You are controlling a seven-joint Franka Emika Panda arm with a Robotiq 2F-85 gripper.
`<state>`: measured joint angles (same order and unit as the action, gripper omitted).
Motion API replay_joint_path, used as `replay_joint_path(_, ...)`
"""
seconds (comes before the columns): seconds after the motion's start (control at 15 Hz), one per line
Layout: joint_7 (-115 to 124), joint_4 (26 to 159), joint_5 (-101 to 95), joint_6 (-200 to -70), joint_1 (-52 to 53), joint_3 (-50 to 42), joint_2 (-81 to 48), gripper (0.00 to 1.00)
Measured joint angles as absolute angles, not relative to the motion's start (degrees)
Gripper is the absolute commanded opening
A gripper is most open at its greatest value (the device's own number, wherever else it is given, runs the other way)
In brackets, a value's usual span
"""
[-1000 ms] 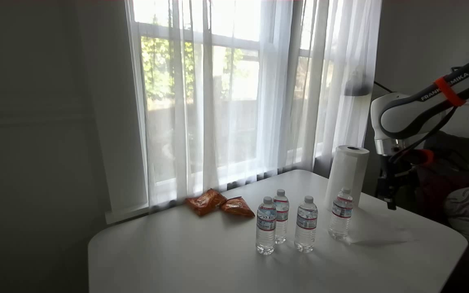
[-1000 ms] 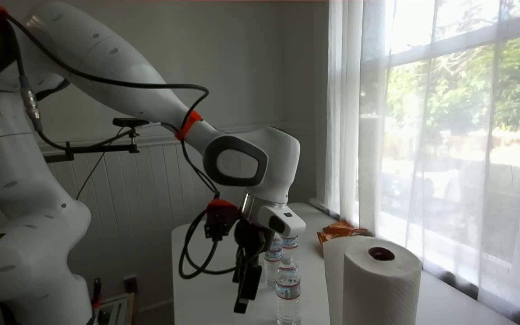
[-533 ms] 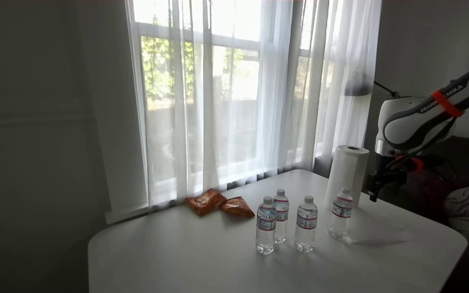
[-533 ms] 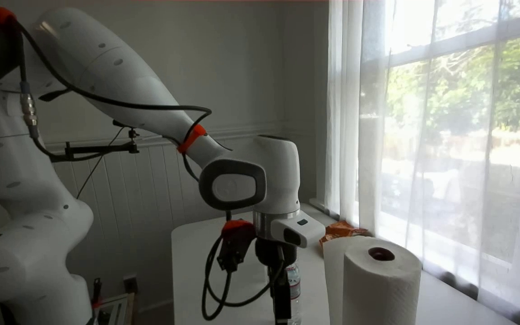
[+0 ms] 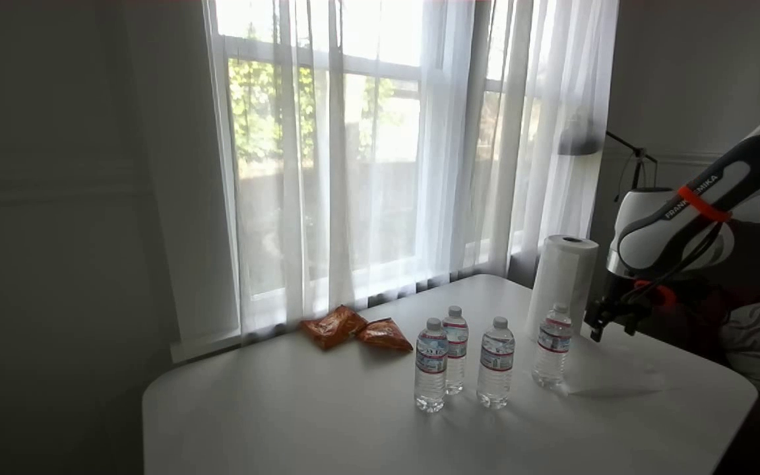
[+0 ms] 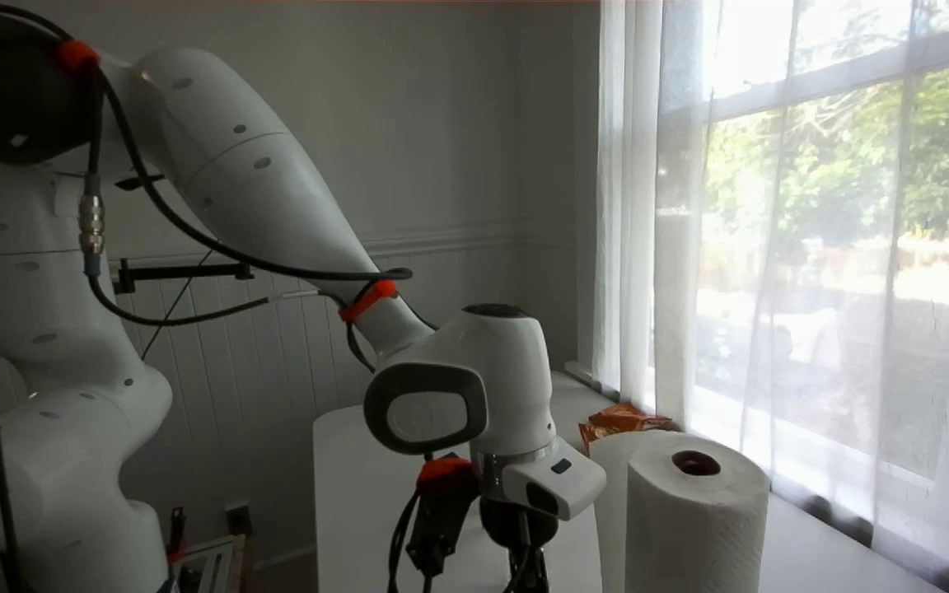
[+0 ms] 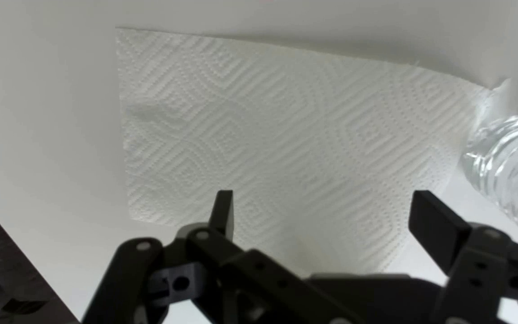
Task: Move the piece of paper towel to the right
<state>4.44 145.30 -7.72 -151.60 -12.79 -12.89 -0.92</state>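
- Arm [image 5: 680, 214] in from right in an exterior view, forearm sloping down, gripper [image 7: 323, 207] pointing down over desk [image 5: 314, 409], jaws wide apart.
- Piece of paper towel [image 7: 286, 135] on desk, just R of rightmost btl [image 5: 553, 353].
- Vs a sec ago: forearm steeper, wrist lower; btl + towel same spot.

Paper towel [image 7: 286, 135] partly hidden, bottle [image 7: 514, 167] cropped

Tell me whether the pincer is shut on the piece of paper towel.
No, in the wrist view the pincer stands open, its jaws wide apart, and the piece of paper towel lies ungripped on the table.
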Motion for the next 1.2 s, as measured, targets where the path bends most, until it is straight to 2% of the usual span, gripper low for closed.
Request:
replay_joint_path(0.53,-1.4,145.2,6.5,-162.8,-12.7,-10.3,-9.6,0.99)
replay_joint_path(0.6,-1.7,145.0,7.6,-163.5,-12.7,-9.8,-10.2,0.90)
replay_joint_path(0.67,-2.1,144.9,8.7,-164.0,-12.8,-9.3,-10.9,0.73)
replay_joint_path(1.2,-7.0,142.1,15.1,-164.8,-15.6,-5.9,-15.0,0.17)
